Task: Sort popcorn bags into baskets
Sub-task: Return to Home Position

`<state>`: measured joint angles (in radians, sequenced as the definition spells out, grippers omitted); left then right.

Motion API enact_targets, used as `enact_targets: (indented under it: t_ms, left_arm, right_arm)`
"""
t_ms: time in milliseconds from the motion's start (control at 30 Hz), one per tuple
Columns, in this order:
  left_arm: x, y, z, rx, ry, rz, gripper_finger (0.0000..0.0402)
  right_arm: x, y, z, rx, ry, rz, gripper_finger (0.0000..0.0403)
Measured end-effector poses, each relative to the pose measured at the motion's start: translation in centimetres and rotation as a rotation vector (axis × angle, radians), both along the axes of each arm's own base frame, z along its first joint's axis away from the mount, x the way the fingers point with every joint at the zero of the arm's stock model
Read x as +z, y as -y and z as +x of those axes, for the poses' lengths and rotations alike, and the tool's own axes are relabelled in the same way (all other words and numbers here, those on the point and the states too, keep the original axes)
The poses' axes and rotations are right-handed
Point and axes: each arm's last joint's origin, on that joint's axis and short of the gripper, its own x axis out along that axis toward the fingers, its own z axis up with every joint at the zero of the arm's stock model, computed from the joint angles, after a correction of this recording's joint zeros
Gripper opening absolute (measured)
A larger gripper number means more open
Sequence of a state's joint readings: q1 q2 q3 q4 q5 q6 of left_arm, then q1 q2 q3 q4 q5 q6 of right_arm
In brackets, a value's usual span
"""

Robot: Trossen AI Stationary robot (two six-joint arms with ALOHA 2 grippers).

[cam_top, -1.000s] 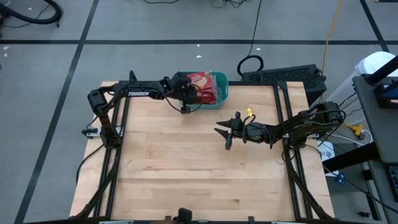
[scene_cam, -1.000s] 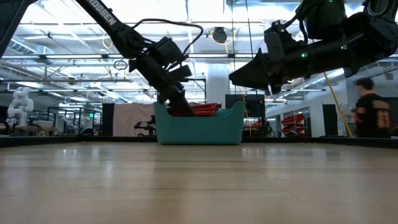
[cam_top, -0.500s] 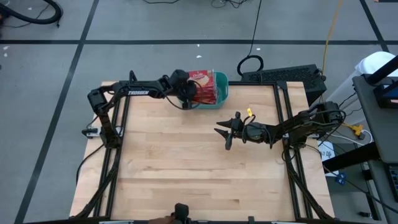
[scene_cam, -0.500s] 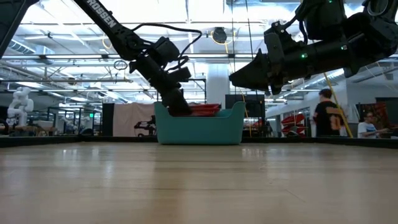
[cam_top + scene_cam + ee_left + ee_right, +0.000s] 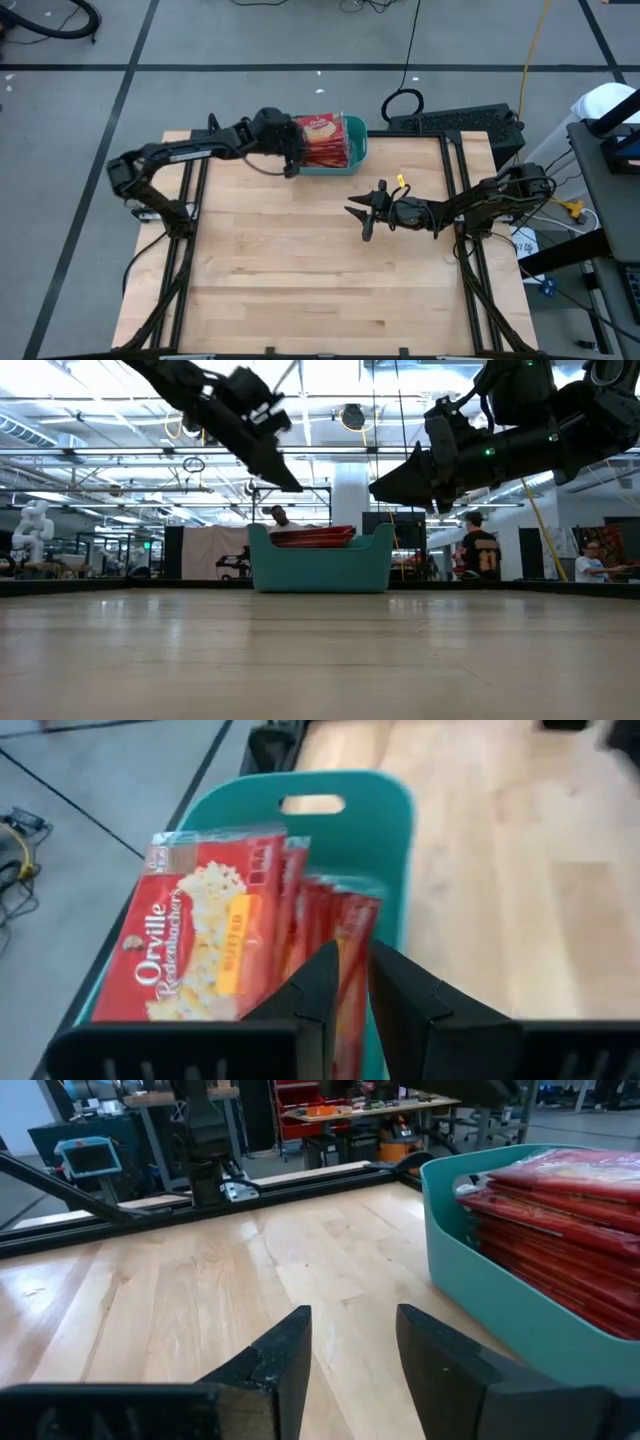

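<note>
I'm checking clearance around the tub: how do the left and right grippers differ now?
The left gripper hangs above the left end of the teal plastic tub, over its red popcorn bags. The right gripper hovers over the wooden table, apart from the tub. The left's fingers stand nearly together, while the right's gape wider. Both hold nothing.

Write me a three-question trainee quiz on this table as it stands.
1. True or false: all popcorn bags in view lie inside the teal basket.
2. Which arm reaches nearer the teal basket? A) left arm B) right arm
3. Fill in: the right arm's jaws stand ___, holding nothing.
Key: 1 true; 2 A; 3 open.
</note>
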<state>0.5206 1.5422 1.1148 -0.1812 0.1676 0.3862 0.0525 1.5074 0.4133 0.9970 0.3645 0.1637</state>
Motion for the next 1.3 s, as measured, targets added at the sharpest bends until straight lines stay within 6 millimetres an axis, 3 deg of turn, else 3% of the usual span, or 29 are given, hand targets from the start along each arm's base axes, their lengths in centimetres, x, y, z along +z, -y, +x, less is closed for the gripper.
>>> enact_targets:
  t_ms: [233, 467, 833, 1033, 1300]
  left_arm:
    - [-0.1, 4.6, -3.6, -0.044, 0.119, -0.011, 0.0060]
    - [-2.1, 8.7, -7.1, -0.044, 0.275, -0.012, 0.0060]
    - [-5.7, 12.9, -10.6, -0.033, 0.386, -0.018, 0.0060]
    - [-7.1, 14.4, -11.2, -0.001, 0.364, -0.008, 0.0060]
    - [-7.3, 15.6, -11.2, -0.017, 0.365, 0.002, 0.0060]
  right_arm:
    - [0.2, 0.0, 0.0, 0.006, 0.000, -0.030, 0.0085]
    - [1.2, -0.1, -0.5, 0.048, -0.002, -0.104, 0.0005]
    - [2.6, 0.1, -3.1, 0.059, -0.165, -0.125, 0.0001]
    - [1.5, 0.2, -5.7, 0.055, -0.149, -0.118, 0.0002]
    - [-0.8, 0.6, -9.5, 0.058, -0.059, -0.107, 0.0001]
